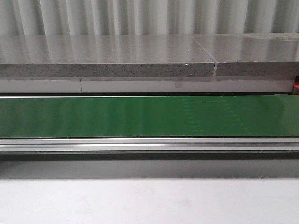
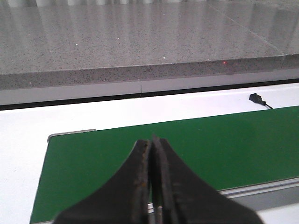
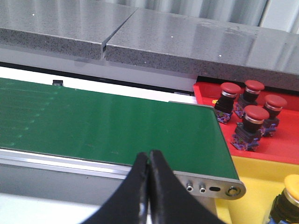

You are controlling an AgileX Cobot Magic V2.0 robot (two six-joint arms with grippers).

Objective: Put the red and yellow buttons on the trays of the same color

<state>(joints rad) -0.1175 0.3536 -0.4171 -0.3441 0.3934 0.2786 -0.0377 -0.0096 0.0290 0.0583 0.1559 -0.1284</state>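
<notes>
We note four red buttons (image 3: 256, 113) in the red tray (image 3: 280, 148), one yellow button (image 3: 293, 185) (partly cropped) in the yellow tray (image 3: 250, 212); left gripper (image 2: 153, 145) and right gripper (image 3: 149, 157) clenched, grasping nothing.

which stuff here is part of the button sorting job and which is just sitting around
Part of the job:
- red buttons, four, standing in the red tray
- yellow button, at the frame edge in the yellow tray
- green conveyor belt, nothing on it
- left hand and right hand, both shut and empty

Just lying about:
- grey stone counter
- small black connector beside the belt
</notes>
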